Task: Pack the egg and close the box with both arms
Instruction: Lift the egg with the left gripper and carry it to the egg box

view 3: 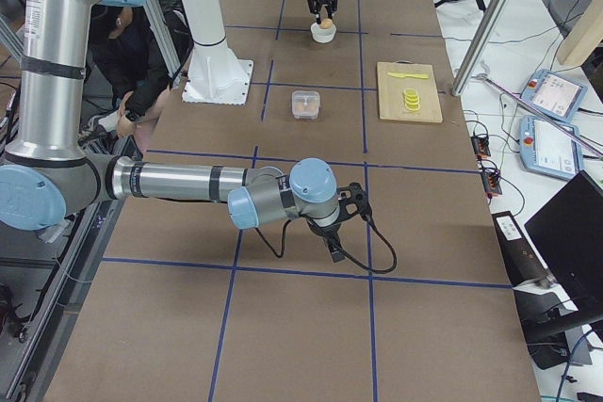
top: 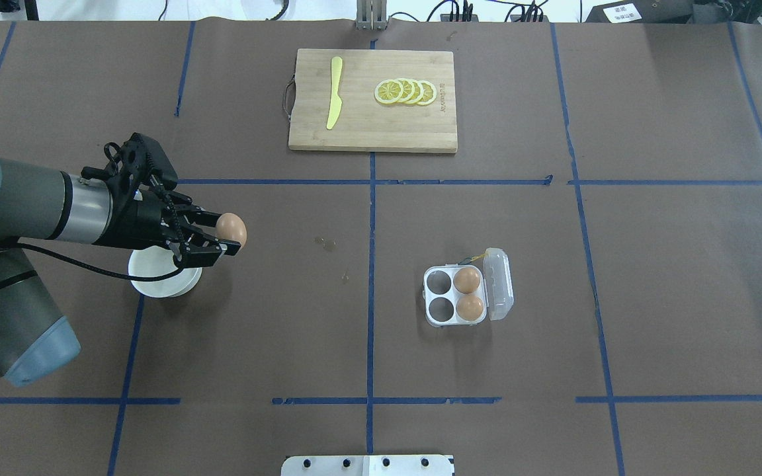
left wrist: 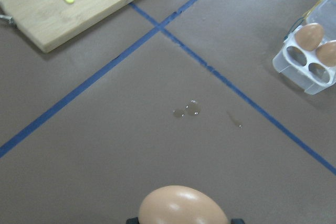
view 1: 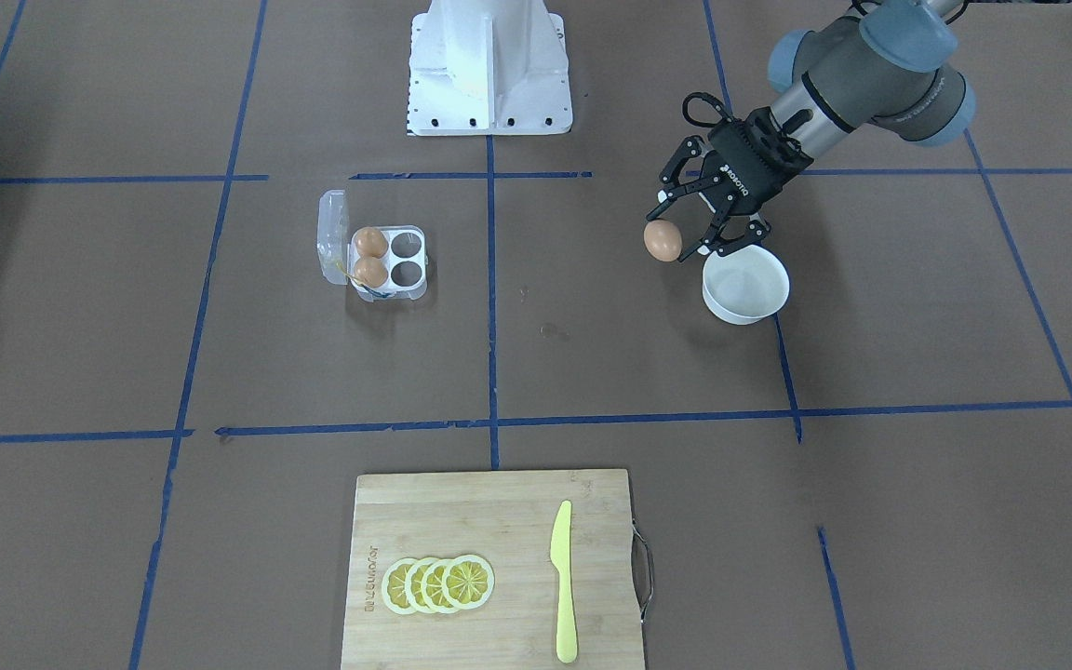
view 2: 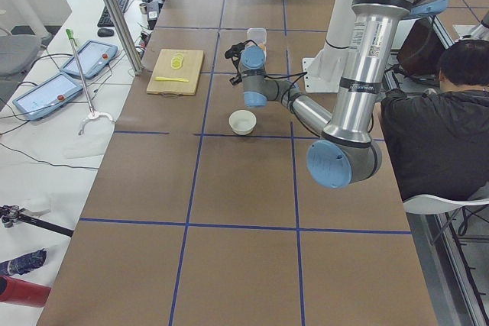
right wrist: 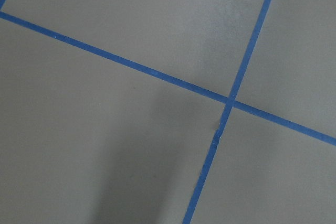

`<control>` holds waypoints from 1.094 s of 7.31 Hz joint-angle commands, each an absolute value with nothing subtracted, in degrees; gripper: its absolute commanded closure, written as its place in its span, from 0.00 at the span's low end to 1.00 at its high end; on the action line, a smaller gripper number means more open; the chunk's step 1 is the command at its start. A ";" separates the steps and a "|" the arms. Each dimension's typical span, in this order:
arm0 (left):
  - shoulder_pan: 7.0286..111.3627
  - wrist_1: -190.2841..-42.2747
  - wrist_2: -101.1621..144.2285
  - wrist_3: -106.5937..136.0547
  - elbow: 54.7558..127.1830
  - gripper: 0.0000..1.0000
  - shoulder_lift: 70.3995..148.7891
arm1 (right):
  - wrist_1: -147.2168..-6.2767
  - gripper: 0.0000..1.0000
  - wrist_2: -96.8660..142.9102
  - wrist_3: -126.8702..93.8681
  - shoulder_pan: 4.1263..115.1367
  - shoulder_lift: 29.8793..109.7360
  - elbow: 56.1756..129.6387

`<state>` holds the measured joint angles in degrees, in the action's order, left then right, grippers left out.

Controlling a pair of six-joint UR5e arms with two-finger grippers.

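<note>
This is a robot lab, a room where people try things out with robots. A long table (top: 685, 297) is covered in brown paper, and blue tape lines (top: 371, 330) split it into big squares. Two grey robot arms with blue caps, the left arm (view 2: 359, 74) and the right arm (view 3: 179, 181), reach over it from a white stand (view 1: 489, 84) bolted to the table. Beside the table lie touch-screen pads (view 2: 46, 91) for working the robot. A metal pole (view 2: 114, 13) stands at the edge. A laptop (view 3: 575, 233) sits close by. A person (view 2: 435, 135) sits on a chair right next to the robot.
</note>
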<state>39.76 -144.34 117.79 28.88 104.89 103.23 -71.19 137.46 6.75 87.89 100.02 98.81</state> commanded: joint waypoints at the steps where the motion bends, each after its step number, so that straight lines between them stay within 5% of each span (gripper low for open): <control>1: 34.68 -148.27 106.77 28.83 104.24 0.70 108.00 | -71.19 0.00 137.46 6.68 87.89 100.02 98.70; 8: 14.24 -148.62 77.96 28.39 88.37 0.69 125.30 | -71.28 0.00 137.64 5.02 88.77 100.72 98.70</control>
